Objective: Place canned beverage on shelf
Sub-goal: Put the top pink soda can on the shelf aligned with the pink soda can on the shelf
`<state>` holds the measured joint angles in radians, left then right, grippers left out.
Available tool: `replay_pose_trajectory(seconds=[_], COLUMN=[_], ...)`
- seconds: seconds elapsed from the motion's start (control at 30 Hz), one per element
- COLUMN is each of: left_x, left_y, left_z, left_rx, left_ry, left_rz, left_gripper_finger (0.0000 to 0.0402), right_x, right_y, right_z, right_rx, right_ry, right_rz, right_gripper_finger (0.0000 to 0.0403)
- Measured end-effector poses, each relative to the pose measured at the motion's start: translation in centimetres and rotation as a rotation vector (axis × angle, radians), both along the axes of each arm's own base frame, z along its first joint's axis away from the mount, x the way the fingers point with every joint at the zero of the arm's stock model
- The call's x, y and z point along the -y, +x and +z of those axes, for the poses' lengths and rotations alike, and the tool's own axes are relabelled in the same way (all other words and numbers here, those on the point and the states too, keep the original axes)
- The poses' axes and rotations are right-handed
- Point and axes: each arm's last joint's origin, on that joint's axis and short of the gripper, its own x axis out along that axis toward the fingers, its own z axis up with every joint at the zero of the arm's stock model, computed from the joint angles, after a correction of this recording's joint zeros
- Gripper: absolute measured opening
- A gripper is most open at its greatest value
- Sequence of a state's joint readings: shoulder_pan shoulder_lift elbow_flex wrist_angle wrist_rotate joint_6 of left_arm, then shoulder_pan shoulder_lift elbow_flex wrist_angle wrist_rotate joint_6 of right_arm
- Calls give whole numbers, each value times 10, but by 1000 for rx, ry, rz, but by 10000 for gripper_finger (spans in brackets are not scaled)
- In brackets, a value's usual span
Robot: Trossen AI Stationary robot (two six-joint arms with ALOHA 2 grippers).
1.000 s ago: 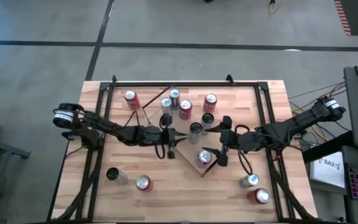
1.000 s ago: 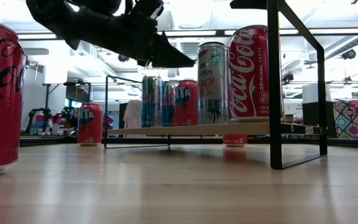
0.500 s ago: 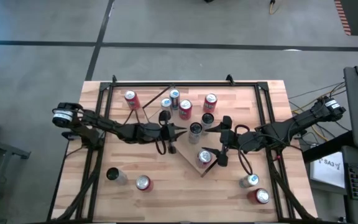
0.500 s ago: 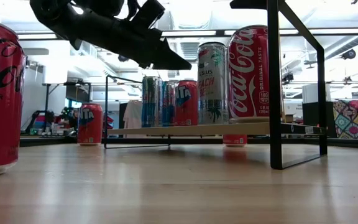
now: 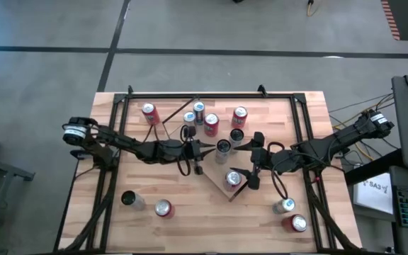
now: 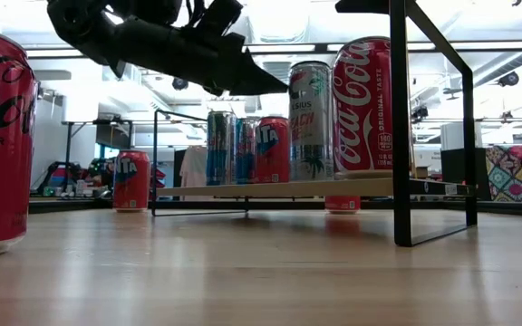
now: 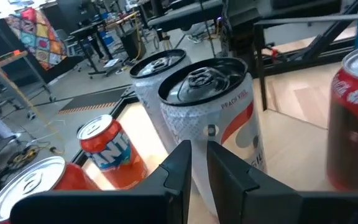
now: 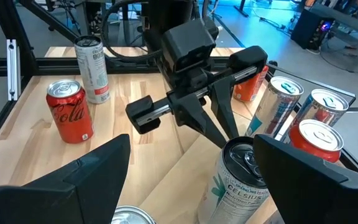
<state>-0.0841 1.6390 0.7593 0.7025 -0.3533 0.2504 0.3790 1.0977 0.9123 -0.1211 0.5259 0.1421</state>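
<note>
The shelf [image 6: 288,188], a light-wood board, bears several cans. Among them are a white peach can [image 7: 213,124] [image 5: 223,146], a red cola can [image 6: 362,107] and an orange can [image 7: 107,149]. My left gripper [image 5: 211,149] [image 7: 198,163] is shut and nearly level, with nothing between its fingers. Its tips sit right at the white can's upper wall, as the right wrist view shows [image 8: 229,138]. My right gripper [image 5: 249,161] hangs open over the shelf's near right part, empty, facing the left gripper. My left gripper's shut fingertips [image 8: 230,139] come level from the table's left side at the white can's upper wall [image 8: 236,163], just under its rim. I cannot tell whether they touch it. The can stands upright on the shelf.
Loose cans stand on the tabletop: a red one [image 5: 149,111] at the far left, two at the near left [image 5: 163,207], two at the near right [image 5: 294,222]. A black frame [image 6: 404,118] rims the table, with posts near the shelf.
My left gripper has tipped its fingers up, closer to level, staying shut beside the white can. The cans and my right gripper have kept still.
</note>
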Motion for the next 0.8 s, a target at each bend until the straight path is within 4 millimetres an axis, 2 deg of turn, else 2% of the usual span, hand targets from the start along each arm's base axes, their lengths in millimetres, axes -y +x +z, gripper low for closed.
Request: replay_pose_trajectory(seconds=[0.47,0.8], left_x=[2,22], left_y=[0,-6], left_z=[1,-14], left_rx=[16,-157], left_ry=[-9,8], left_rz=[-13,-95], left_gripper_finger=[36,36], right_x=[0,0], right_y=[0,0], right_z=[0,0], right_rx=[0,-1], right_ry=[0,-3], right_rz=[0,1], right_gripper_finger=[328,328])
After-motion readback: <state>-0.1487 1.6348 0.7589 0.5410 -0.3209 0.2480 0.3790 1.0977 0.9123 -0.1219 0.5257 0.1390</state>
